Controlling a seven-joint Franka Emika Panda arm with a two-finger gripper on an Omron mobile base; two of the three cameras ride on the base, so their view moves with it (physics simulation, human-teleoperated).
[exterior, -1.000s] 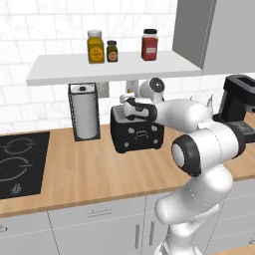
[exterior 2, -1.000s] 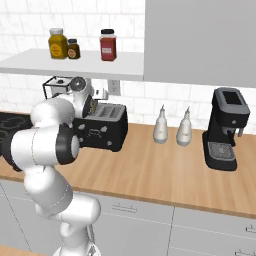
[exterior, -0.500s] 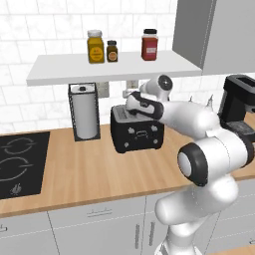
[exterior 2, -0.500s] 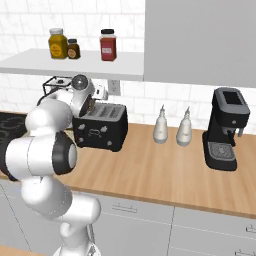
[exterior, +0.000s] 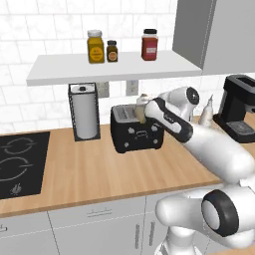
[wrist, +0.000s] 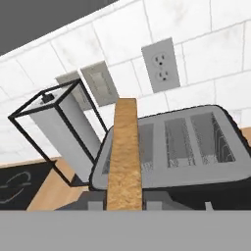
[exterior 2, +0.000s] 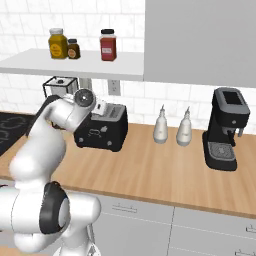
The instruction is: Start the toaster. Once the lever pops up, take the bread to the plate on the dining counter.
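Observation:
The black toaster (exterior: 137,134) (exterior 2: 100,134) stands on the wooden-topped counter (exterior: 99,174) against the tiled wall. My gripper (exterior: 142,106) (wrist: 125,198) hangs just above its left slots, shut on the bread (exterior: 141,115). In the hand view the bread (wrist: 125,157) shows edge-on, upright, its brown crust running up from my fingertips over the toaster (wrist: 196,142) and its open slots. In the right base view my hand (exterior 2: 99,106) sits over the toaster's top. The plate and the dining counter are out of view.
A paper-towel holder (exterior: 84,112) (wrist: 59,127) stands left of the toaster, and a black cooktop (exterior: 20,164) lies further left. To the right are two white bottles (exterior 2: 161,126) and a coffee machine (exterior 2: 225,127). A shelf (exterior: 109,67) with jars hangs close overhead.
The arm's elbow has swung down and to the right while the hand stays over the toaster. The bread now stands nearer the toaster's front.

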